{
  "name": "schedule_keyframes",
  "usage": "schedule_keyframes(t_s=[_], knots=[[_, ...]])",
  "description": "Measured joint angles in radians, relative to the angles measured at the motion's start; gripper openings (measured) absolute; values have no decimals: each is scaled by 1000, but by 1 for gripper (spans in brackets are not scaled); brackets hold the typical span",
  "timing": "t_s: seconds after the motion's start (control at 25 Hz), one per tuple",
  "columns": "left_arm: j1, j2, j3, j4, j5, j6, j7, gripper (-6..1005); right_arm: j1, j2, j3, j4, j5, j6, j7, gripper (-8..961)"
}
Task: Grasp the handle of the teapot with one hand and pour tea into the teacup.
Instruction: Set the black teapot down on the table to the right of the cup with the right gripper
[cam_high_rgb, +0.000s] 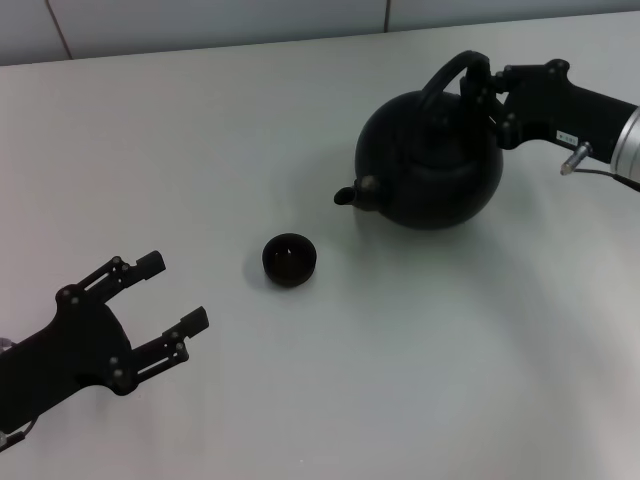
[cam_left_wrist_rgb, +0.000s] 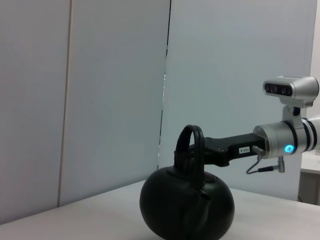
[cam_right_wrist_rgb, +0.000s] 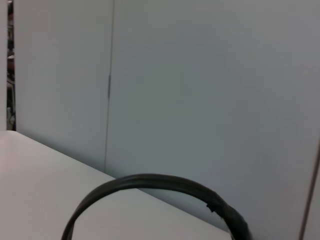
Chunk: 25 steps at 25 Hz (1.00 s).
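The black teapot (cam_high_rgb: 430, 165) is held over the table's right, its short spout (cam_high_rgb: 345, 196) turned toward the teacup (cam_high_rgb: 290, 258), a small black bowl-like cup a little left of it. My right gripper (cam_high_rgb: 478, 90) reaches in from the right and is shut through the arched handle (cam_high_rgb: 445, 75), beneath its top. In the left wrist view the same gripper (cam_left_wrist_rgb: 197, 152) reaches through under the handle (cam_left_wrist_rgb: 189, 137) above the pot's round body (cam_left_wrist_rgb: 187, 207). The right wrist view shows only the handle's arch (cam_right_wrist_rgb: 150, 181). My left gripper (cam_high_rgb: 175, 292) rests open at the lower left, apart from the cup.
A bare white table (cam_high_rgb: 400, 380) stretches around the cup and pot. A pale panelled wall (cam_left_wrist_rgb: 115, 90) stands behind the table's far edge.
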Motion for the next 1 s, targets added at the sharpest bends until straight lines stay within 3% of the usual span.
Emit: schedule_keyframes(t_s=[0.28, 1.0], knots=[[0, 2, 0, 1, 0, 3, -1, 798, -7, -1, 4, 115, 121, -7, -116, 103], [0, 0, 2, 5, 0, 12, -1, 798, 0, -3, 4, 177, 131, 18, -157, 107]])
